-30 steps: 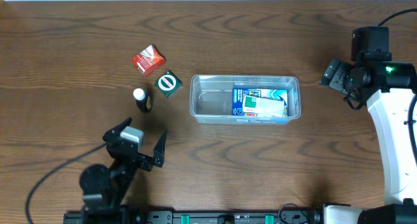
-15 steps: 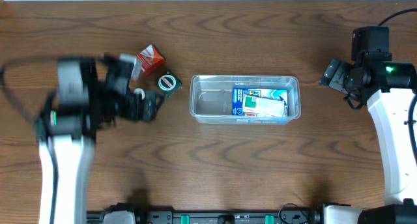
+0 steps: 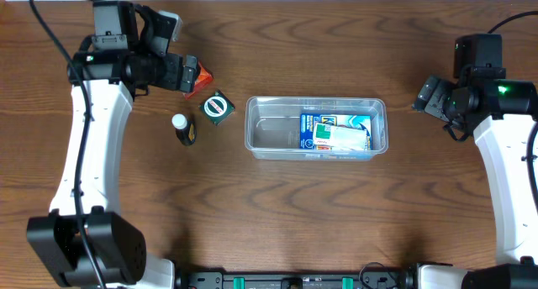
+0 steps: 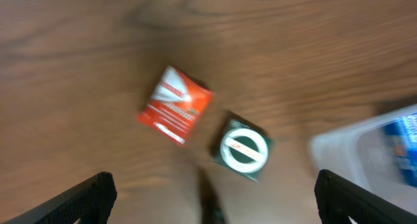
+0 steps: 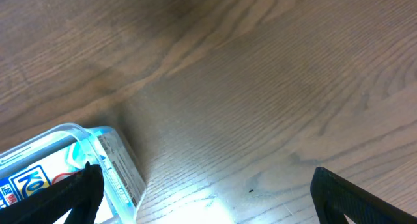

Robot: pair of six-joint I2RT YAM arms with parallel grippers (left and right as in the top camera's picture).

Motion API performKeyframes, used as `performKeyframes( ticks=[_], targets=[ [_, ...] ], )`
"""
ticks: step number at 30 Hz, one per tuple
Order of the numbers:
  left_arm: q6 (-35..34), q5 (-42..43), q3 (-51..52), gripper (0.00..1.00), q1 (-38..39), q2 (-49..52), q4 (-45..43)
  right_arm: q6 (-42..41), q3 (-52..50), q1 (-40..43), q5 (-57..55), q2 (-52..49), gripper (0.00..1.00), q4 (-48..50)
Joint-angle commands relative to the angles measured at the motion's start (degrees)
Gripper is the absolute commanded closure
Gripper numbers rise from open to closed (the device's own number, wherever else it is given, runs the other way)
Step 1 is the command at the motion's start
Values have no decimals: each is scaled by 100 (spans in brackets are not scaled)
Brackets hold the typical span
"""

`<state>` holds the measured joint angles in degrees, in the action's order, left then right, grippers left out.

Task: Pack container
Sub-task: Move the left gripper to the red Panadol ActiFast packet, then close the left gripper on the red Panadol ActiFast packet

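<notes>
Over the red packet (image 4: 174, 105) my left tool (image 4: 212, 195) hangs apart, right tool (image 5: 207, 196) too; next I drop, pinch, haul to tub (image 3: 315, 100).

Left arm (image 3: 74, 155): long white links with rounded edges, and black joint housings at wrist and base. A thin black cable (image 3: 50, 33) loops in from the 10 o'clock corner of the overhead view to the wrist. A pale grey block (image 3: 166, 24) is mounted on the black wrist housing.

Left tool (image 3: 187, 74): black. Its fingertips (image 4: 91, 198) are matte black and angular.

Right arm (image 3: 507, 171): white links and a boxy black housing at 2 o'clock. One green indicator light (image 3: 503, 91) is lit. A second black cable (image 3: 511, 22) exits at the right edge.

Right tool (image 3: 427, 97): black, with matching matte black fingertips (image 5: 81, 191).
</notes>
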<state>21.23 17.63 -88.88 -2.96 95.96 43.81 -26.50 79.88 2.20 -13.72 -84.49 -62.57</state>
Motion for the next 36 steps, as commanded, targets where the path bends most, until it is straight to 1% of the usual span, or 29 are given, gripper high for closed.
performKeyframes(
  ticks=[1, 3, 6, 13, 22, 28, 36],
  targets=[
    [988, -450, -136, 2, -24, 221, -140, 0, 68, 52, -35, 48, 1, -4],
    [1217, -682, -136, 2, -24, 348, -251, 0, 68, 52, -35, 48, 1, -4],
    [1220, -938, -136, 2, -24, 476, -498, 0, 68, 52, -35, 48, 1, -4],
    [1220, -955, -136, 2, -24, 894, -1038, 0, 68, 52, -35, 48, 1, -4],
    [1231, -911, -136, 2, -17, 1705, -1012, 0, 68, 52, -35, 48, 1, -4],
    [1580, -568, -136, 2, -17, 1958, -767, 0, 68, 52, -35, 48, 1, -4],
    [1777, -566, -136, 2, -17, 2249, -927, 0, 68, 52, -35, 48, 1, -4]
  ],
)
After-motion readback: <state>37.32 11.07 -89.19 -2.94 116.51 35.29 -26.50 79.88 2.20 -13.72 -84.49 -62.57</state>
